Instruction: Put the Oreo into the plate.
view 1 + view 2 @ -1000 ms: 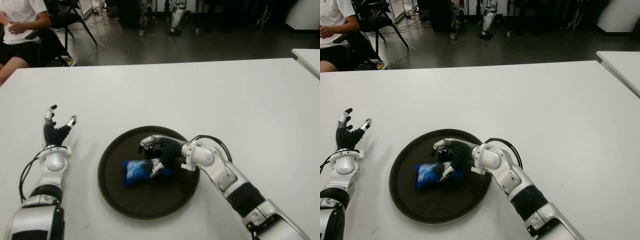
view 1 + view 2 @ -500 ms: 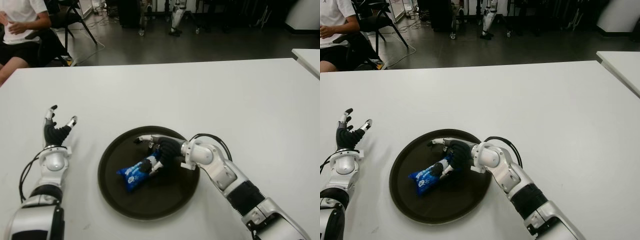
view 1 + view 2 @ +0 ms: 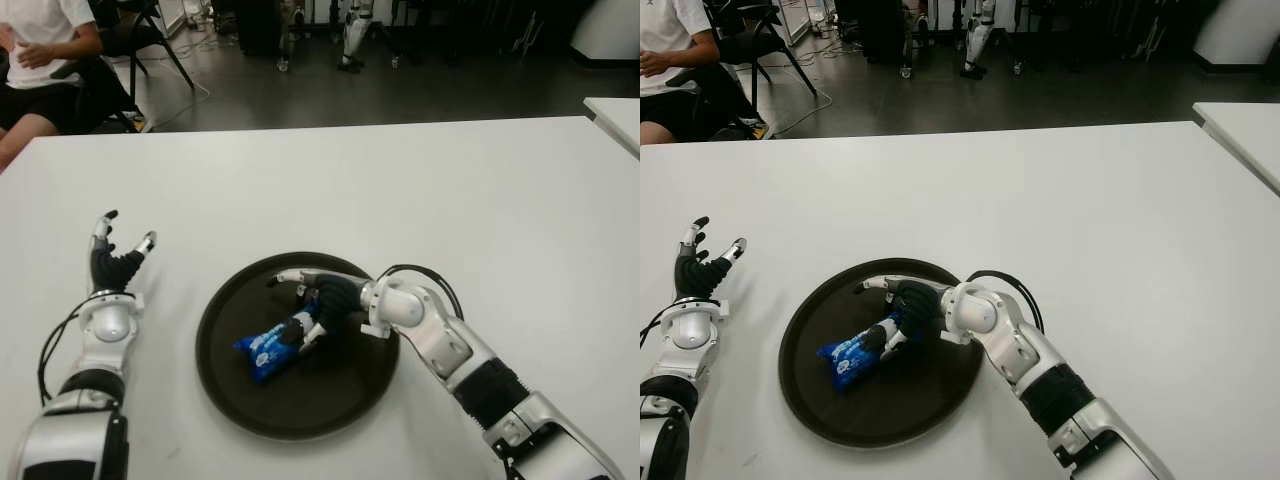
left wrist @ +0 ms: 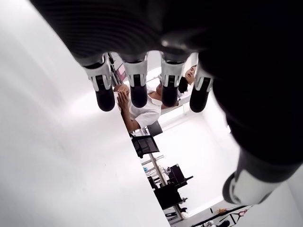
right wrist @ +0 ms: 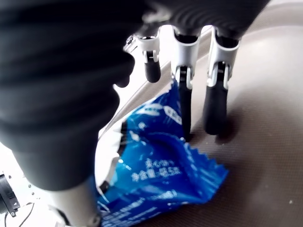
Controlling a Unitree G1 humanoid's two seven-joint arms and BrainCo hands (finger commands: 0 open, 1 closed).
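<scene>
From the left eye view, the blue Oreo packet (image 3: 276, 344) lies flat inside the dark round plate (image 3: 235, 400), a little left of its middle, so the placing looks done, going by how things lie. The right robot hand (image 3: 315, 298) reaches over the plate's far right part with its fingers stretched out above the packet's far end. The left robot hand (image 3: 113, 258) shows well to the left of the plate over the white tabletop (image 3: 480, 200), fingers pointing up and spread, idle. A seated person (image 3: 40, 50) shows beyond the tabletop's far left corner.

The right eye view gives the same layout: the packet sits wholly within the rim, none of it overhanging.

In the left wrist view, the left hand's fingers (image 4: 137, 90) hang straight and apart, holding nothing.

In the right wrist view, the right hand's fingers (image 5: 215, 106) are extended rather than curled. One fingertip appears to touch the packet's crimped edge, another the plate beside it. The thumb stands off to the side, so nothing is clamped; the hand seems to be letting go.
</scene>
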